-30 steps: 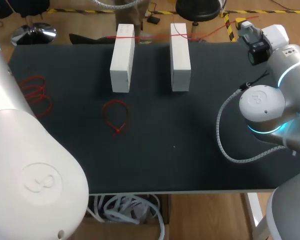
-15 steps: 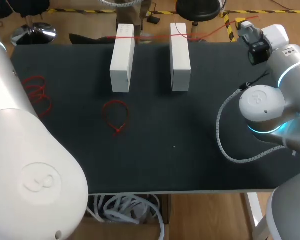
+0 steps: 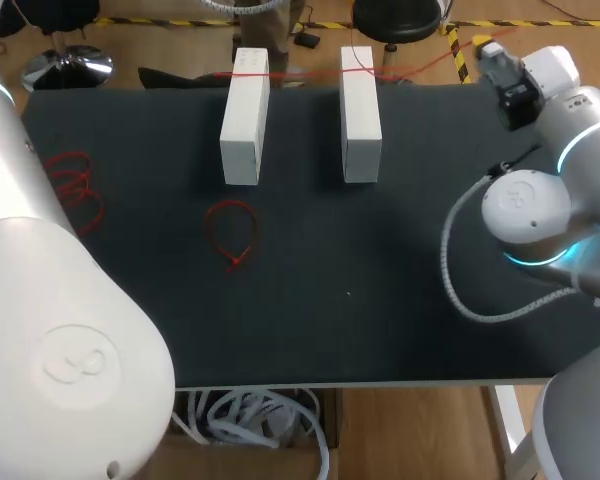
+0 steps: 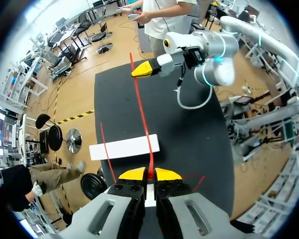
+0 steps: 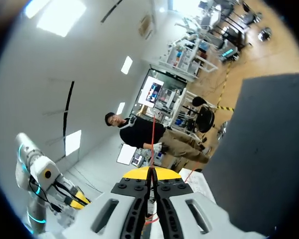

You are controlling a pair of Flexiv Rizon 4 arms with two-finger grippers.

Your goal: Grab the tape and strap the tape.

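Observation:
A thin red tape (image 3: 305, 73) runs taut across the far ends of two white blocks (image 3: 245, 115) (image 3: 360, 112). My right gripper (image 3: 488, 50) is at the table's far right corner, shut on one end of the tape. In the right wrist view its yellow tips (image 5: 152, 173) pinch the red tape (image 5: 152, 137). In the left wrist view my left gripper (image 4: 150, 174) is shut on the other end. From there the tape (image 4: 142, 114) passes over a white block (image 4: 124, 148) toward the right gripper (image 4: 142, 69). The head view hides the left gripper.
A closed red tape loop (image 3: 231, 233) lies on the black mat (image 3: 380, 300) in front of the left block. More red loops (image 3: 75, 185) sit near the left edge. A grey cable (image 3: 455, 285) hangs by my right arm.
My right arm's wrist and its cable have shifted slightly to the right. The tape, the blocks and the left arm stay as they were.

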